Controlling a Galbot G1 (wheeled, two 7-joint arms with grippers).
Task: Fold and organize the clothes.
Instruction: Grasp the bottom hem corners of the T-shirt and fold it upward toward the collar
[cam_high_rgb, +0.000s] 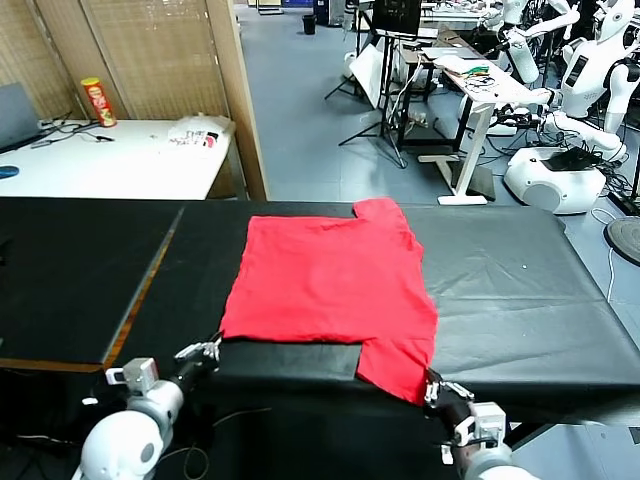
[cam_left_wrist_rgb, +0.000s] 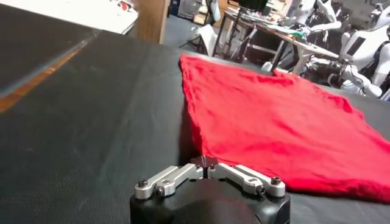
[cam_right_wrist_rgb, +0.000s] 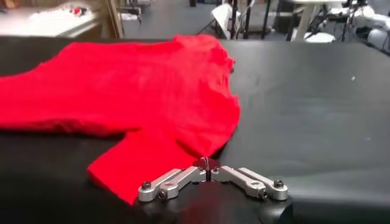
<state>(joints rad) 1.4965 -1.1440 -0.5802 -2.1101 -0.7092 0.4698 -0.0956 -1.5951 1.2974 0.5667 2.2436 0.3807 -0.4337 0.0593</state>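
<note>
1. Red T-shirt (cam_high_rgb: 330, 285): spread flat, plain side up, on the black table (cam_high_rgb: 520, 290), one sleeve pointing toward the far edge and the other hanging toward the near edge.
2. Left gripper (cam_high_rgb: 212, 349): at the near edge, fingers clenched on the shirt's near left corner.
3. Right gripper (cam_high_rgb: 433, 386): at the near edge, fingers clenched on the shirt's near right shoulder.
4. White side table (cam_high_rgb: 110, 160): behind the black table on the left, bearing a red-and-yellow snack can (cam_high_rgb: 98, 102), cables and small packets.
5. Wooden screen (cam_high_rgb: 150, 60): stands behind that table.
6. Background right: white robots (cam_high_rgb: 585, 90) and desks on a blue floor, well apart from the shirt.
</note>
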